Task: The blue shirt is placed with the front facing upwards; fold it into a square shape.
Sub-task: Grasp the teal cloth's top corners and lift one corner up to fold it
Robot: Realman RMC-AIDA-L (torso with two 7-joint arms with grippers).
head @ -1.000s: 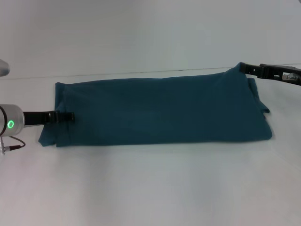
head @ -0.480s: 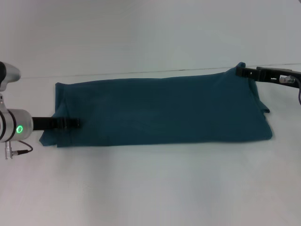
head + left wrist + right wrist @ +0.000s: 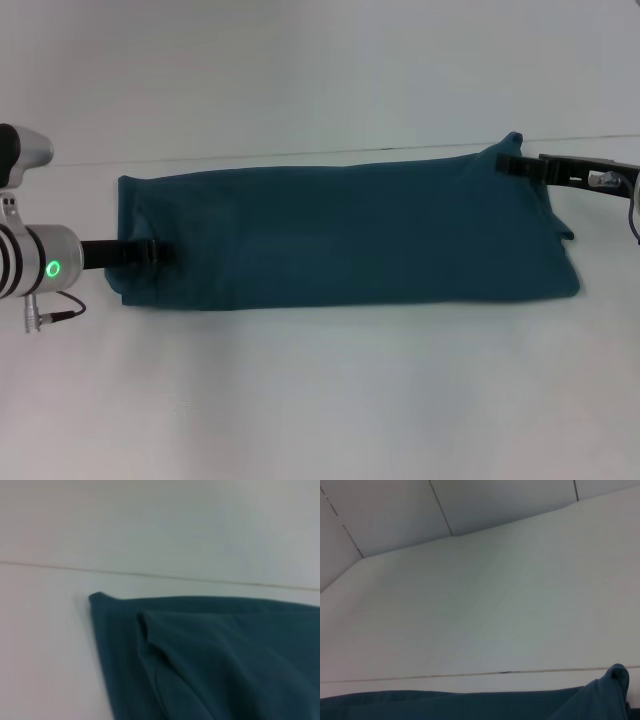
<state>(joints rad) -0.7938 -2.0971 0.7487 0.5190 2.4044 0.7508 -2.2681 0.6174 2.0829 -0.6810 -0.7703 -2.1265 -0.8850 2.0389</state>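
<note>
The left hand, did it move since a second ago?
Yes. In the head view the left hand has slid further in over the blue shirt, toward the robot's right and a little nearer the robot, judged against the shirt's far left corner.

Soft, even, cool light falls on the white table from overhead, with no glare. The blue shirt casts only a thin, faint shadow along its near edge. On the left arm beside the shirt a green lamp glows. In the left wrist view the shirt's folds look soft and blurred; the right wrist view is dim and hazy.
</note>
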